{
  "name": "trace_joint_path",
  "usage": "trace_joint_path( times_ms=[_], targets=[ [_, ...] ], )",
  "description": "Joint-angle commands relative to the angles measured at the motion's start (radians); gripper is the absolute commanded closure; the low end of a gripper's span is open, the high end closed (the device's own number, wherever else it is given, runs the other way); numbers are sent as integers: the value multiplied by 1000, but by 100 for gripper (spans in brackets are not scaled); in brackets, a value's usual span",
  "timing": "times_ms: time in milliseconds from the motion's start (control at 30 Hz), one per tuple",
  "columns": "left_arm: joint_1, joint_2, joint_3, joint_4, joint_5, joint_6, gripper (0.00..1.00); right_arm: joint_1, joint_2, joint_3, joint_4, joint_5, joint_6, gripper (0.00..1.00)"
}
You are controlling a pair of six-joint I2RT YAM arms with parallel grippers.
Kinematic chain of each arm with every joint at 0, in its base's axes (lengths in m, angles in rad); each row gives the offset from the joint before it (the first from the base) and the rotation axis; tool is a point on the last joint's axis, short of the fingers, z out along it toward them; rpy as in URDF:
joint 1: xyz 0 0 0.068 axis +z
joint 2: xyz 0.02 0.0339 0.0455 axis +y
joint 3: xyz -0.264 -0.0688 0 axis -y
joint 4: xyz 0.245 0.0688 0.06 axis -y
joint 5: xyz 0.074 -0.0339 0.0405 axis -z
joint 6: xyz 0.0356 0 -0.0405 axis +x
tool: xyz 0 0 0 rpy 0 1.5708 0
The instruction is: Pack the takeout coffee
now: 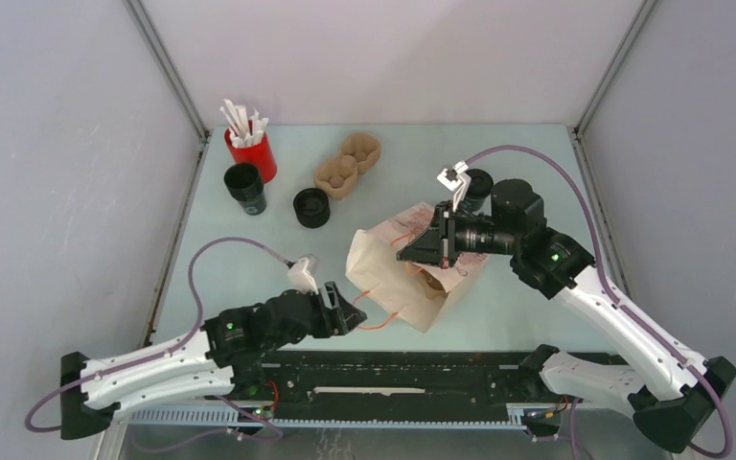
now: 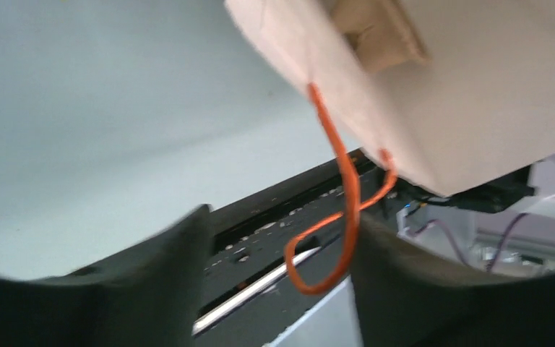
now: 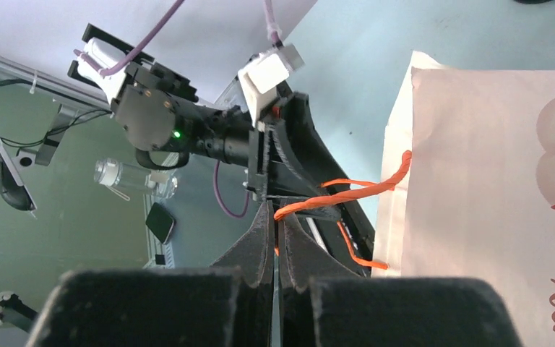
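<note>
Brown carrier in the bag, right claw (image 3: 277,220) pinching handle (image 3: 347,191)

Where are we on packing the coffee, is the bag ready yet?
Done: the brown carrier is packed inside the paper bag. In hand: the right end effector is shut on one orange handle, and the left end effector is open around the other handle loop. Left: grip the other handle.
</note>
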Motion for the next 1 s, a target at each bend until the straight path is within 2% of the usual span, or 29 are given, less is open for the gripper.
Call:
trace_joint_path(
  times_ms=[0,33,100,133,267,433,533,567,633,800,867,967],
  targets=[
    [-2,46,78,6,43,84,47,-34,-42,3,47,-20,9,100],
    [-1,46,100,17,38,118,58,-42,-46,2,45,-23,9,100],
    [3,51,165,21,9,179,90,-55,-53,3,52,-29,9,100],
    [8,58,205,20,3,222,98,-64,-59,3,63,-35,11,100],
    [71,122,450,-25,15,335,100,-131,-86,12,87,-74,28,100],
    [281,353,868,-44,353,360,100,-185,-118,97,-6,-32,-35,100],
    [324,545,1174,-187,501,376,100,-228,-133,156,-8,-20,54,100],
    [320,579,1232,-209,530,384,100,-216,-140,184,-10,-22,73,100],
    [317,578,1221,-211,529,371,100,-169,-172,208,5,11,80,100],
    [364,517,896,-179,453,354,100,-168,-213,163,-10,39,53,100],
    [382,485,807,-149,430,332,100,-195,-194,126,11,-14,67,100],
    [377,427,790,-79,470,299,100,-191,-191,150,53,-49,95,100]
  ],
)
